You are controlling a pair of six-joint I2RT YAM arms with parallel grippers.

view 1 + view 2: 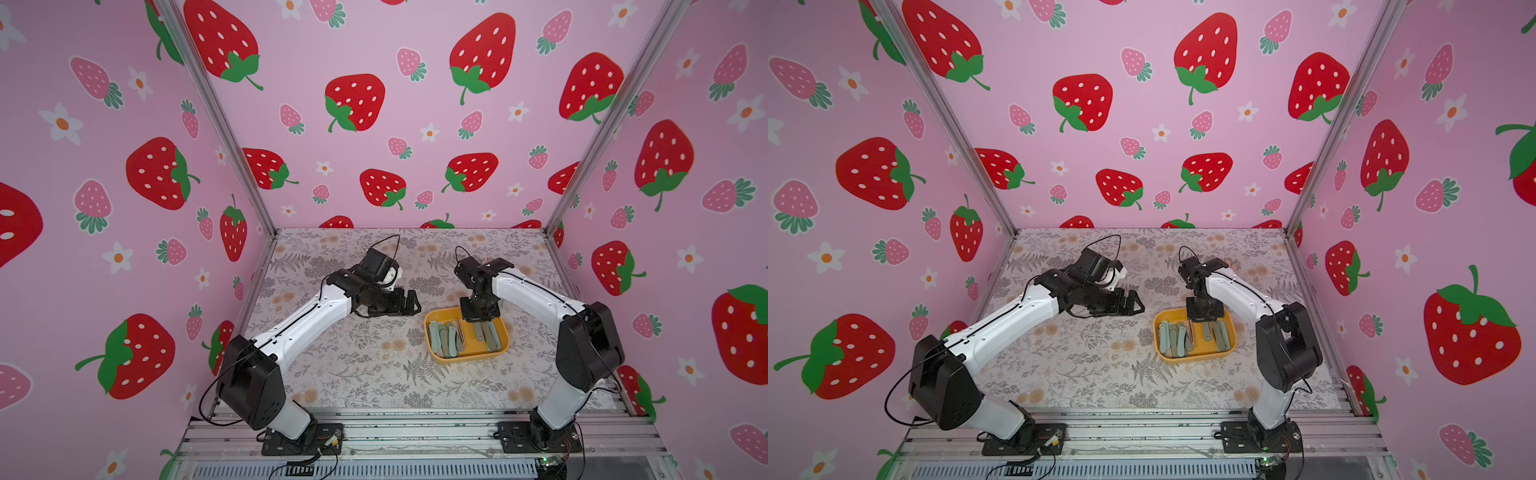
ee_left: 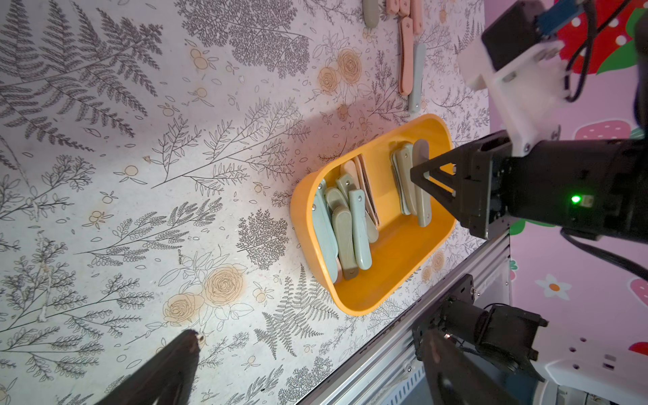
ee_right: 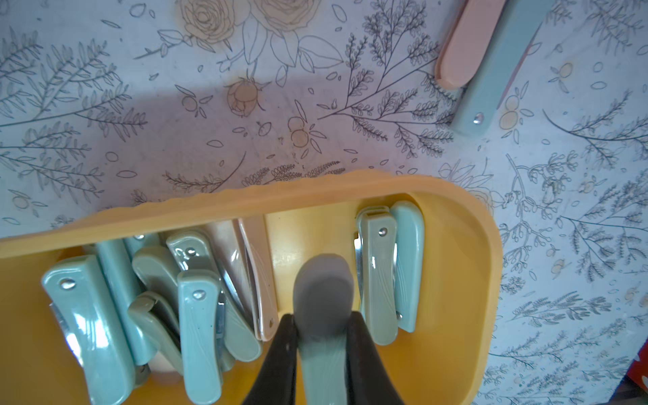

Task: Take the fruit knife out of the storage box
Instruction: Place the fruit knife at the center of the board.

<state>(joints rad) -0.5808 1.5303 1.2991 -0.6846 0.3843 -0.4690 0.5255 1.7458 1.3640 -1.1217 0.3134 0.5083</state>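
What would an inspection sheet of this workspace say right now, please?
Surface: floral-print table, flat.
Job's things: storage box holds folded knives in a heap and a pair; one fruit knife is gripped, not yet out of the box.
Clutter: pink knife and blue knife lie on the table outside the box.
Grippers: left gripper open, empty, apart from the box; right gripper shut on the fruit knife.
Cables: black cable loops at both wrists.
Surroundings: strawberry-print walls, aluminium frame.

Yellow-orange storage box [image 1: 469, 358], grey-green fruit knife [image 3: 322, 291], teal knives [image 3: 196, 333], grey fern-print table [image 1: 365, 374], pink strawberry walls [image 1: 332, 50]
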